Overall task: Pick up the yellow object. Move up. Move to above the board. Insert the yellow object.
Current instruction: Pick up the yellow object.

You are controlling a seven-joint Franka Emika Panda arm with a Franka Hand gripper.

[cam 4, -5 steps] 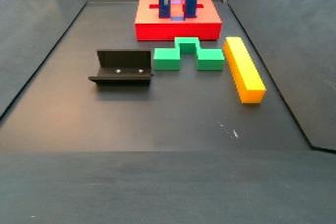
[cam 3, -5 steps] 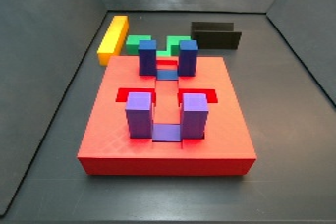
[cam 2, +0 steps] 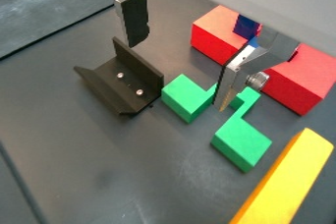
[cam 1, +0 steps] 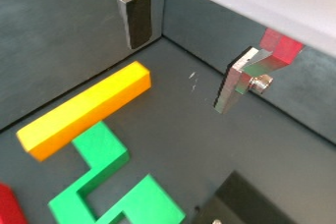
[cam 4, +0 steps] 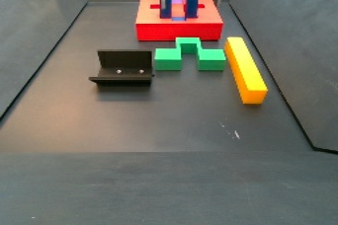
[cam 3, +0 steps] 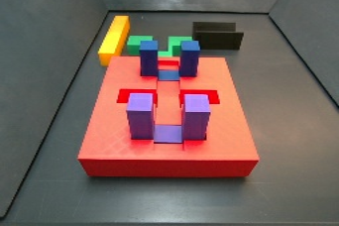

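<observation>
Yellow object [cam 4: 244, 67] lies flat on the worktop [cam 4: 158, 140], close beside the green block [cam 4: 189, 55]. Gripper [cam 1: 184, 56] hangs above, jaws spread, holding nothing.

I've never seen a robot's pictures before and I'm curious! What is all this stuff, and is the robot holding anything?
This is a robot arm with a two-finger gripper, like a pincer. Two cameras ride on its wrist, so in both wrist views you see its silver fingers close up, hanging above the floor. The gripper is open, and nothing is between the fingers. Two more cameras stand beside the grey tray and look at everything from farther off; there the arm hardly shows.

On the tray lie a long yellow bar, a green notched block, a dark L-shaped fixture, and a big red board with blue and purple posts. The robot should pick up the yellow bar and fit it into the board.
</observation>
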